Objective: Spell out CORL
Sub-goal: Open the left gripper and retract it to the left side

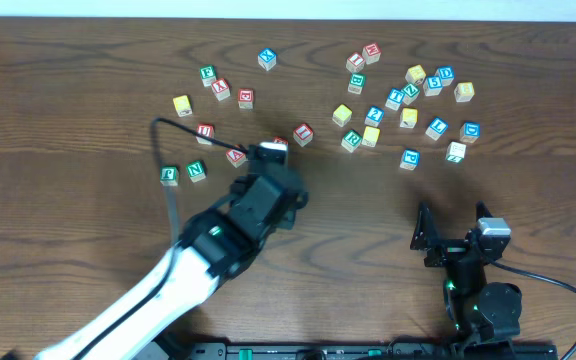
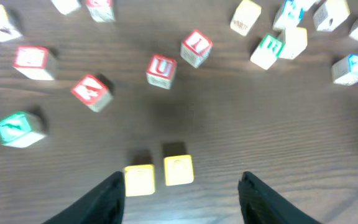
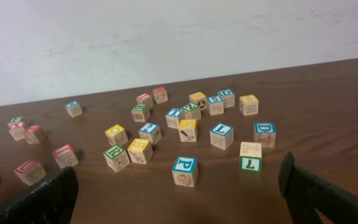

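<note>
Blocks (image 1: 374, 116) lie scattered across the far half of the surface (image 1: 368, 220), with bare wood running down to the near edge. Left end effector (image 2: 181, 188) hangs wide over two yellow blocks (image 2: 179, 171) side by side near mid-surface, their letters too blurred to read. Right end effector (image 3: 179, 182) gapes wide near the near right corner, apart from the blocks.

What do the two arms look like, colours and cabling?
Left arm: white link, black joints, green LED, looping cable in black. Right arm: all black, grey camera box, trailing cable in black. Fingers black on both.
</note>
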Action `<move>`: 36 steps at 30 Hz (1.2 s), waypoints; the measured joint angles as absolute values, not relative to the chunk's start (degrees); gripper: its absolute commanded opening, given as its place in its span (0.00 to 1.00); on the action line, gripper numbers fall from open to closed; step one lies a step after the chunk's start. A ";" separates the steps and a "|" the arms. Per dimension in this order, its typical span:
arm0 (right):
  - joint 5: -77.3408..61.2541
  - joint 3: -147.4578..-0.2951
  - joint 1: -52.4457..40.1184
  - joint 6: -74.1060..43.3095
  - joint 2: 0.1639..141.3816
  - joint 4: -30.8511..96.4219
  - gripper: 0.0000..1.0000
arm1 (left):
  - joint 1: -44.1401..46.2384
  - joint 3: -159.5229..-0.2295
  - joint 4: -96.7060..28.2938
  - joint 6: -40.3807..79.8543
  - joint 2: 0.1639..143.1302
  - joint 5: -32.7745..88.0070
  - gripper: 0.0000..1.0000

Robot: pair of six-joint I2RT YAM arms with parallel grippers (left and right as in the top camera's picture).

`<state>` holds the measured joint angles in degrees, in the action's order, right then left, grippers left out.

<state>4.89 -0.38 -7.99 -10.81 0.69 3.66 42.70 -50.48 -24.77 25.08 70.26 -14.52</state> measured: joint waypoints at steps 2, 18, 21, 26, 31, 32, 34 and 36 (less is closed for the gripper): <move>4.89 -0.38 -7.99 -10.81 0.67 3.66 0.99 | 42.04 -50.48 -27.03 24.10 65.91 -15.40 0.67; 4.89 -0.38 -7.99 -10.81 0.69 3.64 0.99 | 21.21 -50.92 -40.86 16.03 40.80 -16.60 0.82; 4.89 -0.38 -7.99 -10.81 0.69 3.66 0.99 | 18.02 -51.20 -41.04 15.03 40.53 -15.94 0.82; 4.86 -0.38 -7.99 -10.81 0.69 3.66 0.99 | 12.64 -51.22 -41.12 12.95 41.43 -11.57 0.83; 4.86 -0.38 -7.99 -10.81 0.69 3.66 0.99 | 6.87 -51.22 -41.10 10.46 42.19 -4.84 0.88; 4.89 -0.38 -7.99 -10.81 0.69 3.66 0.99 | 5.91 -51.22 -41.08 10.26 42.26 -3.86 0.88; 4.89 -0.38 -7.99 -10.81 0.69 3.66 0.99 | 3.97 -51.22 -41.10 9.54 42.28 -1.45 0.89; 4.89 -0.38 -7.99 -10.81 0.69 3.66 0.99 | 2.37 -51.22 -41.10 8.86 42.28 0.62 0.90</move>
<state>4.89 -0.38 -7.99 -10.81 0.69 3.66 2.37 -51.22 -41.10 8.86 42.28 0.62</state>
